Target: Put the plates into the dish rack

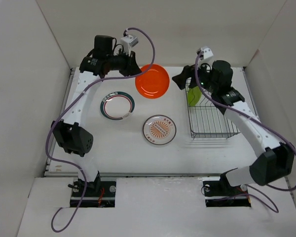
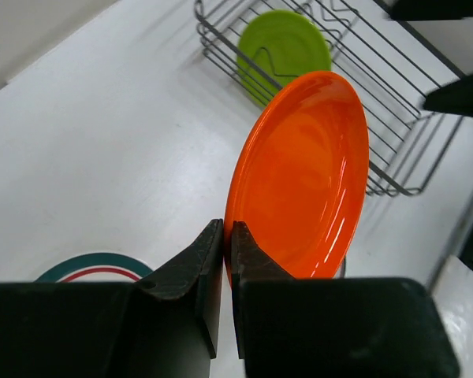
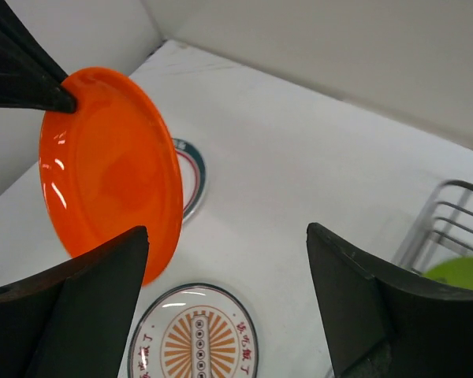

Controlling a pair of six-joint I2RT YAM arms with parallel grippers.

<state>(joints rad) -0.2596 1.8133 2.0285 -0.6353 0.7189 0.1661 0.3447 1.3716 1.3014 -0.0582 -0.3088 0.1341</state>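
over a white tabletop (image 1: 113, 148), a round orange plate (image 2: 307, 181) was pinched at its rim by the left gripper (image 2: 227, 236); the right gripper (image 3: 227, 232) was held wide apart, empty.

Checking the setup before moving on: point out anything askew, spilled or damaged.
Nothing stands out. The orange plate hangs on edge only because the left gripper pinches its rim; the green plate stands in the rack; the ringed plate and the sunburst plate lie flat on the table.
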